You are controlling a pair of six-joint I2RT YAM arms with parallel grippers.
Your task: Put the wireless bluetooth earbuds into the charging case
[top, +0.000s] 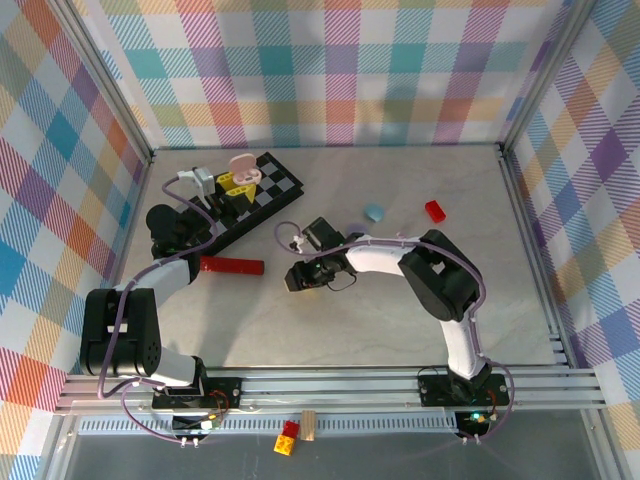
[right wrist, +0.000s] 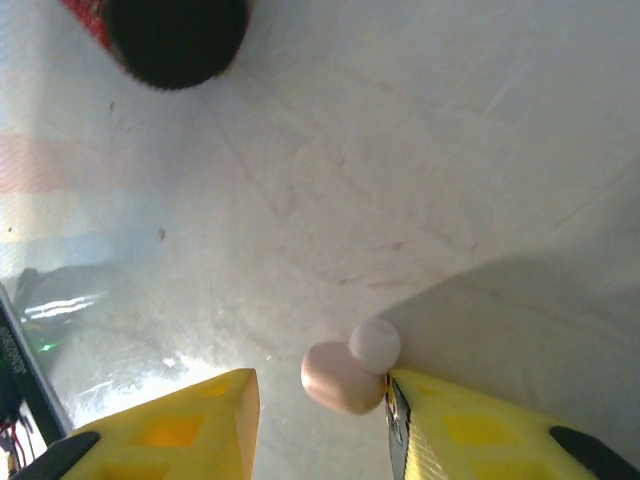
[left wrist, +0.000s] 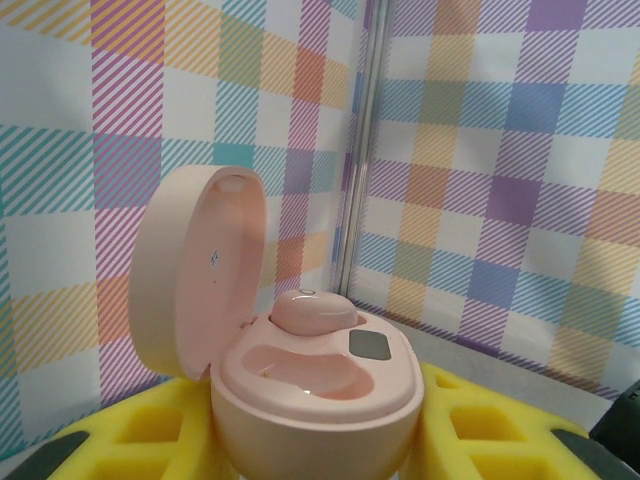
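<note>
Up at the far left of the table (top: pixel 400 320), high above the black checkered mat (top: pixel 285 180), I have the left gripper (top: pixel 222 186) clamped round the base of the pink charging case (left wrist: pixel 320 400), its lid tipped up and open. The left wrist camera gives me the inside of the case, which is too small to read from overhead: one pink earbud (left wrist: pixel 312 310) sits in the far well and the near well is bare. The second earbud (right wrist: pixel 343 376) is out near the middle of the table, at the right gripper (right wrist: pixel 320 390), whose jaws stand partway apart. It touches the inner edge of one yellow finger (right wrist: pixel 470 430) and the other finger is clear of it, so I judge nothing is pinched yet. That contact I get from the right wrist camera alone. The overhead view gives me the layout instead: the two grippers well apart, with a teal piece (top: pixel 374 212) and a red block (top: pixel 436 210) lying beyond the right arm. I expect the bud to be very light, hard and smooth, rounded enough to roll or squirt out of a pinch. I would take it across the fat pink body, not the pale tip, and close gently.
</note>
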